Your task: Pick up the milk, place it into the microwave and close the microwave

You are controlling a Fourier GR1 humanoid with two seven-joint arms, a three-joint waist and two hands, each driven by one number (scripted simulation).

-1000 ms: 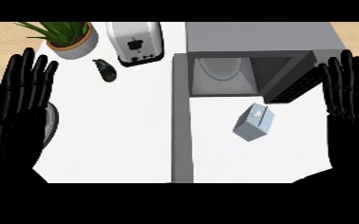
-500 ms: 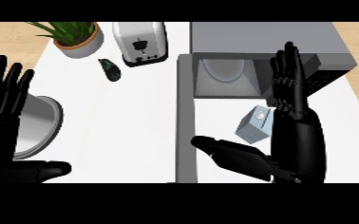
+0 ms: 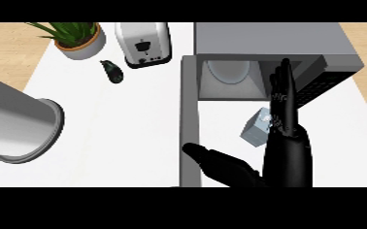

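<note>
The microwave [image 3: 269, 39] is sitting at the worktop's [image 3: 122, 126] far right edge with its door [image 3: 188, 121] swinging wide open, edge-on toward the near side; the white turntable [image 3: 231, 71] inside is showing. The milk [image 3: 256, 128], a small pale carton, is standing tilted on the worktop in front of the open cavity, not inside it. The right hand [image 3: 282, 102] is reaching forward with fingers straight and released, lying just beside the milk's right side, fingertips pointing into the cavity; contact cannot be told. The left hand [image 3: 225, 167] is out of view. A toaster [image 3: 143, 43] and a potted plant [image 3: 75, 38] are occupying the far left corner, a small dark object [image 3: 112, 71] lying near them. A grey pot [image 3: 27, 126] is sitting at the left edge.
</note>
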